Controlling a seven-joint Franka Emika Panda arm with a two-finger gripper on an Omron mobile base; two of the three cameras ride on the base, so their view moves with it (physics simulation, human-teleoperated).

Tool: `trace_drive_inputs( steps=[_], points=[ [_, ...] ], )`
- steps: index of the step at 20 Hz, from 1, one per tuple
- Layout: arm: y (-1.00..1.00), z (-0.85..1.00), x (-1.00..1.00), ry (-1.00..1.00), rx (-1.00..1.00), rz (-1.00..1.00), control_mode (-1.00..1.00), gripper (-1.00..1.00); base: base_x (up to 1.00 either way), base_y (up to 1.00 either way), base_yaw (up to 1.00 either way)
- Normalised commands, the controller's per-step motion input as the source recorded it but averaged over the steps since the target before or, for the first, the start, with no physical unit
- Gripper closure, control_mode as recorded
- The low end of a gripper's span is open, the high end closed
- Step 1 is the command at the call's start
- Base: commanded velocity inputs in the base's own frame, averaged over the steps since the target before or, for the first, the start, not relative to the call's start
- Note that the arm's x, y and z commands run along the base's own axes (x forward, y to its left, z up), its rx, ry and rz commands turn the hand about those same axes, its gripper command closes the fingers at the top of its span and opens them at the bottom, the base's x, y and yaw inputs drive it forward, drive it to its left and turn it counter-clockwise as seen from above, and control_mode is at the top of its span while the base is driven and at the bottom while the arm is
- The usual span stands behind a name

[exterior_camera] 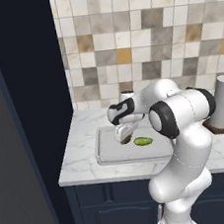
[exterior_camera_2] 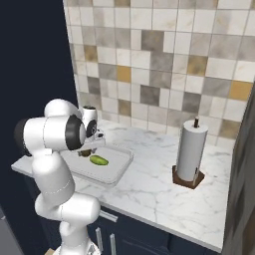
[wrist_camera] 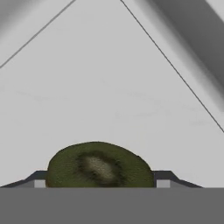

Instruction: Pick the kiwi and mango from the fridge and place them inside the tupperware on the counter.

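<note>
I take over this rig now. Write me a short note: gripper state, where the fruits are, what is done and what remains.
Gripper: low over the tupperware on the counter, with the kiwi between the fingertips. Whether the jaws grip it or have let go, I cannot tell.
Mango: lying inside the tupperware, beside the gripper.
Done: mango placed; kiwi brought into the tupperware.
Left: make sure the kiwi is released, then lift the arm away.
</note>
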Motion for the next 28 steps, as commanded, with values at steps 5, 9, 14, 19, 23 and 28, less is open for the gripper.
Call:
trace_drive_inputs(
  steps=[5,9,14,19,23,28],
  points=[
    [0.02,0.09,-0.10,-0.01,0.00,0.00,-1.00,-1.00,0.00,0.00,0.00],
    [0.00,0.31,-0.20,-0.12,0.00,0.00,-1.00,-1.00,0.00,0.00,0.00],
    [0.00,0.42,-0.30,-0.28,0.00,0.00,-1.00,-1.00,0.00,0.00,0.00],
    [0.00,0.42,-0.32,-0.35,0.00,-0.02,-1.00,-1.00,0.00,0.00,0.00],
    [0.00,0.34,-0.41,-0.34,0.00,-0.05,-1.00,-1.00,0.00,0.00,0.00],
    [0.00,0.43,-0.43,-0.28,0.00,-0.08,-1.00,-1.00,0.00,0.00,0.00]
  ],
)
